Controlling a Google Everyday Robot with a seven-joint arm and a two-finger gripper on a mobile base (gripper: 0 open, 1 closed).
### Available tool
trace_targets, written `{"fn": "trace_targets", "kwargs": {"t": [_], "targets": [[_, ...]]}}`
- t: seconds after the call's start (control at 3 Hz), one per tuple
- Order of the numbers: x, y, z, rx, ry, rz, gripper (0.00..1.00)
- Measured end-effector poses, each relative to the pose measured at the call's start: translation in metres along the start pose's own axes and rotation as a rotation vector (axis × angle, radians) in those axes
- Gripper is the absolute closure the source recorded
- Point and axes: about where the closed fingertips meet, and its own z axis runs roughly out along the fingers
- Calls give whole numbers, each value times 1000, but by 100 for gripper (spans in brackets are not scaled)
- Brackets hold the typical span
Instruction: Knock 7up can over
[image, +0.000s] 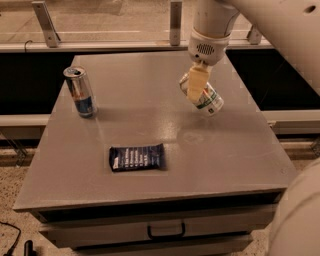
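The 7up can (212, 103), white with a green band, is held in my gripper over the far right part of the grey table (230, 165). It is moderately tipped, with its top toward the upper left and its base toward the lower right. My gripper (196, 84) hangs from the white arm above and sits against the can's upper end, covering part of it.
A slim blue-and-silver can (80, 91) stands upright at the table's far left. A dark blue snack packet (137, 157) lies flat near the front middle. A drawer with a handle (166, 231) is under the tabletop. A metal railing (175, 22) runs behind the table.
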Motion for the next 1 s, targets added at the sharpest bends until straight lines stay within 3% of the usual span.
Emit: {"fn": "trace_targets", "kwargs": {"t": [0.33,1.0], "targets": [[-3,3,7,-5,50,-49,61],[-10,10,18,-23,89,-116,15]]}}
